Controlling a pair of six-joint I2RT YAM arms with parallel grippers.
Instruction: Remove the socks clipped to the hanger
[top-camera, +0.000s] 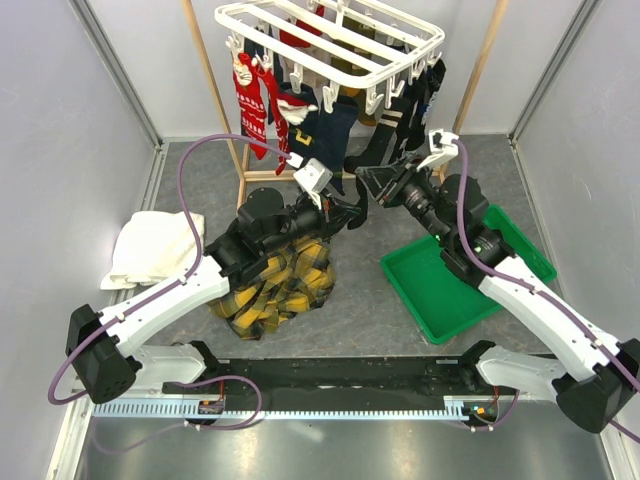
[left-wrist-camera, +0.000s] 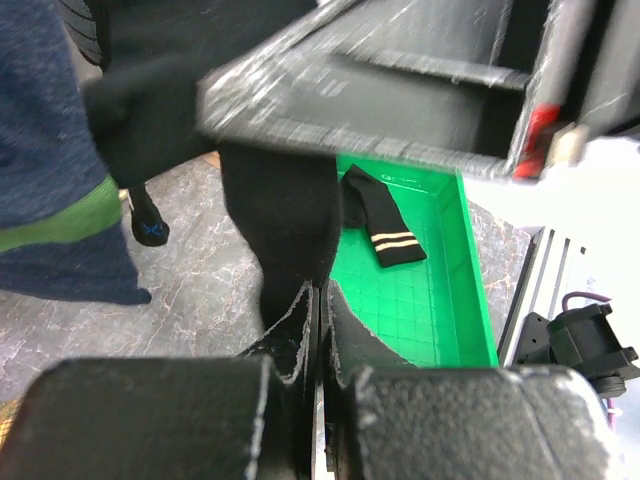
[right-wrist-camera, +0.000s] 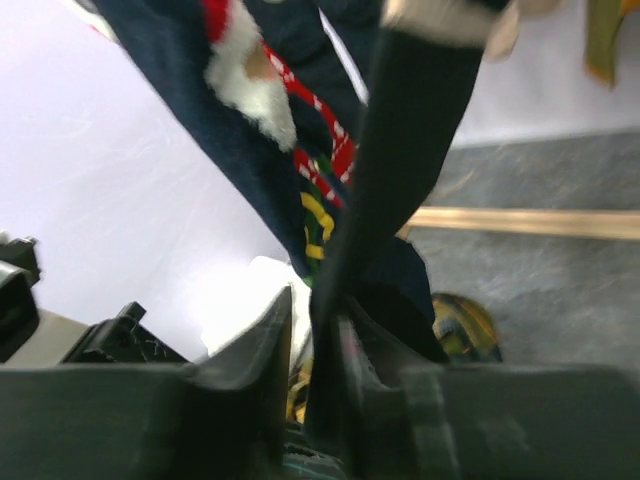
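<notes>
While near the far edge (top-camera: 200, 141), squeezed the soft, floppy long black cloth sock (left-wrist-camera: 283, 215) with left gripper (left-wrist-camera: 318, 300) low, right gripper (right-wrist-camera: 312, 330) higher.

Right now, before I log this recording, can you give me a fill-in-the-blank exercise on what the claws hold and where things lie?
1. The left claw is shut on a sock coloured ____.
2. A striped sock lies in the ____ tray.
3. The right claw pinches a black sock below the ____ hanger.
Missing words: black; green; white.
</notes>
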